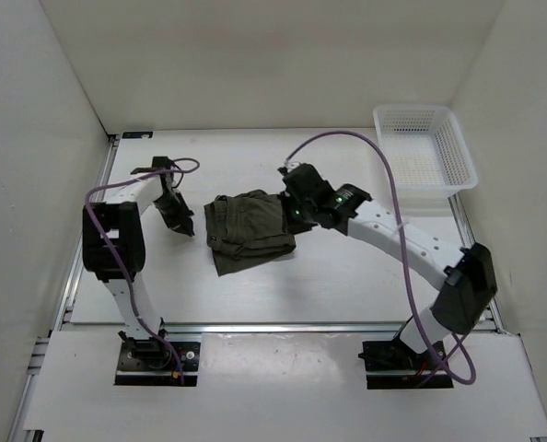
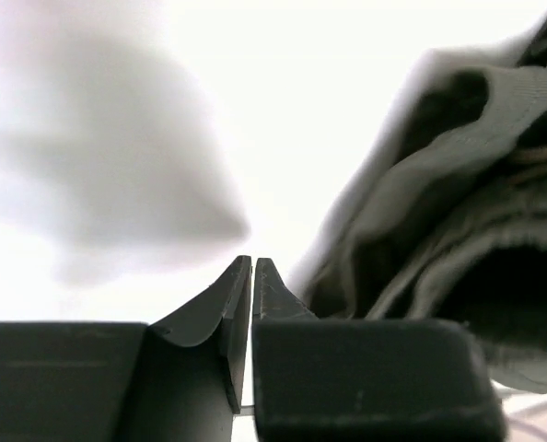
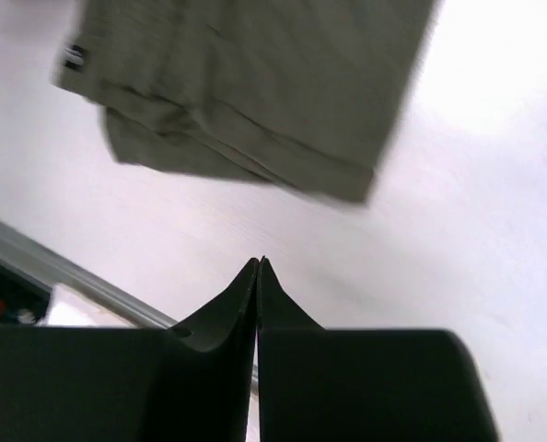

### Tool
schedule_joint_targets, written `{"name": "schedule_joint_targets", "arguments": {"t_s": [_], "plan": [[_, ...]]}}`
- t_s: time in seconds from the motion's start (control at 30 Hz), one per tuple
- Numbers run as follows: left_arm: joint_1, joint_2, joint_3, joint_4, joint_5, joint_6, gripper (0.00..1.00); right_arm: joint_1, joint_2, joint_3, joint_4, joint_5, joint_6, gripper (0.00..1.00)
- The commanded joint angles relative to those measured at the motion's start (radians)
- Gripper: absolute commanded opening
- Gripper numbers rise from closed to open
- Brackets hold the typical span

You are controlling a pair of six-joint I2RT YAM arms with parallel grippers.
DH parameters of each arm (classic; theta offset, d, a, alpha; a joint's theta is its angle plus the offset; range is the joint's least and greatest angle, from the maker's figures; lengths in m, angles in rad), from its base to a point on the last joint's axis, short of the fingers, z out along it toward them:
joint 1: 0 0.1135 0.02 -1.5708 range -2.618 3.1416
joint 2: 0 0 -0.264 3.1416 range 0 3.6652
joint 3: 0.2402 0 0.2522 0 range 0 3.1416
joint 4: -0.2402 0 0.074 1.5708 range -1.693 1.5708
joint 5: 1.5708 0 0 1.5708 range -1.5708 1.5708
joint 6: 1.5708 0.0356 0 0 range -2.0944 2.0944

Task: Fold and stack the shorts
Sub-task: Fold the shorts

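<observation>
Shorts: folded olive bundle, mid-bench, between hands. Left hand: just left of shorts, fingers all but together, hairline slit, nothing gripped. Right hand: clenched, empty, near shorts' right edge. Basket: far right corner, well apart.

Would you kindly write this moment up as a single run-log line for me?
shorts: roughly folded on table | left pincer: shut, empty, beside shorts | right pincer: shut, empty, beside shorts
</observation>
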Motion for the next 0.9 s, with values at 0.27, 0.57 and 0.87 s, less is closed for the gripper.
{"name": "schedule_joint_targets", "arguments": {"t_s": [0.27,0.57,0.87], "plan": [[-0.005,-0.514,0.055,-0.144,-0.172,-0.013,0.32,-0.064,-0.385,-0.177,-0.205,0.369,0.158,1.0],[-0.014,-0.855,-0.011,-0.154,-0.062,0.047,0.74,-0.218,-0.593,-0.157,-0.438,0.701,0.243,1.0],[-0.014,-1.196,-0.089,-0.156,-0.156,0.035,0.81,-0.281,-0.655,-0.228,-0.494,0.734,0.309,1.0]]}}
